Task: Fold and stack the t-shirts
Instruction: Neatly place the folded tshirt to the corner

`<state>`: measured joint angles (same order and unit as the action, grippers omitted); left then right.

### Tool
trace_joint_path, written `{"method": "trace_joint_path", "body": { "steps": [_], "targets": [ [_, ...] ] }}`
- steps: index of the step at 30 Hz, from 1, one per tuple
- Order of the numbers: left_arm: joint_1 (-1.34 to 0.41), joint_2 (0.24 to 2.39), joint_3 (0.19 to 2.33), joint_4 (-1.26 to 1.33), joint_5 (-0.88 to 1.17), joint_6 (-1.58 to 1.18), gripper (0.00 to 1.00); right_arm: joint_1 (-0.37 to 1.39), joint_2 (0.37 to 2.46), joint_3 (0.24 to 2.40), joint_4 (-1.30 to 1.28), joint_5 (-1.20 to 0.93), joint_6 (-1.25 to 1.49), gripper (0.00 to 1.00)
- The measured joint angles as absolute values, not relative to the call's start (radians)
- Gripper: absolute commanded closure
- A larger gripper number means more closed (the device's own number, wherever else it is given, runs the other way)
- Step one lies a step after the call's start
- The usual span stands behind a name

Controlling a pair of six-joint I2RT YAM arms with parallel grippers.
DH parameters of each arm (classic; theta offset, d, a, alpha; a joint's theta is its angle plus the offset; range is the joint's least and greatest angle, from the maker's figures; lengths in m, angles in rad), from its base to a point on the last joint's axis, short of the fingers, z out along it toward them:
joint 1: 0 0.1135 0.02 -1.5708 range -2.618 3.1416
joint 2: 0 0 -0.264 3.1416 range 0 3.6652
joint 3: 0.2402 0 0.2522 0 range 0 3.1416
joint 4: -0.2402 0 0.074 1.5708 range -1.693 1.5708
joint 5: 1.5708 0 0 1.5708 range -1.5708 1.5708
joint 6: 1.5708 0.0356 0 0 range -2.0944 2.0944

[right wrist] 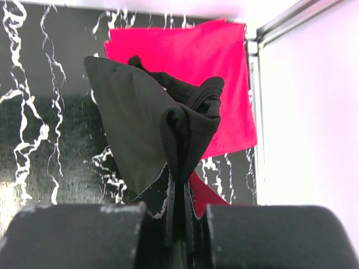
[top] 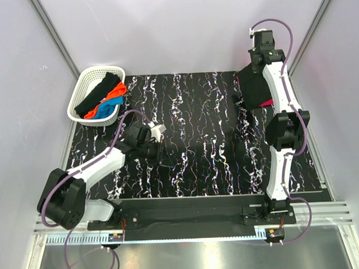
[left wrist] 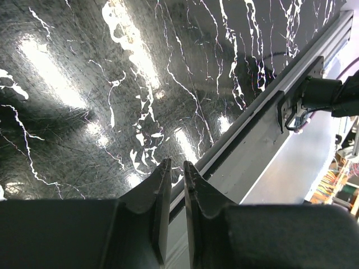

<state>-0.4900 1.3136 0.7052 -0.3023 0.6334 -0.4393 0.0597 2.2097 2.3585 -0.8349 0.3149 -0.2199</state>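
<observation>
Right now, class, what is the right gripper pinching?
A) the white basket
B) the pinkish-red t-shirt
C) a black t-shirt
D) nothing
C: in the right wrist view the right gripper is shut on a bunched black t-shirt, while the pinkish-red t-shirt lies flat on the table behind it.
</observation>
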Motion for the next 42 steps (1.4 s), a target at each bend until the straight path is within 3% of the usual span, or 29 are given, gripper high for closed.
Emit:
{"method": "trace_joint_path", "body": {
  "steps": [26, 42],
  "targets": [
    [-0.446, 1.400, 0.707, -0.299, 0.719, -0.407, 0.83, 0.046, 2.339, 2.512, -0.869, 0.287, -0.294, 1.00],
    [-0.446, 1.409, 0.714, -0.286, 0.760, -0.410, 0.81, 0.046, 2.008, 2.248, -0.911, 0.242, -0.250, 1.00]
  ]
}}
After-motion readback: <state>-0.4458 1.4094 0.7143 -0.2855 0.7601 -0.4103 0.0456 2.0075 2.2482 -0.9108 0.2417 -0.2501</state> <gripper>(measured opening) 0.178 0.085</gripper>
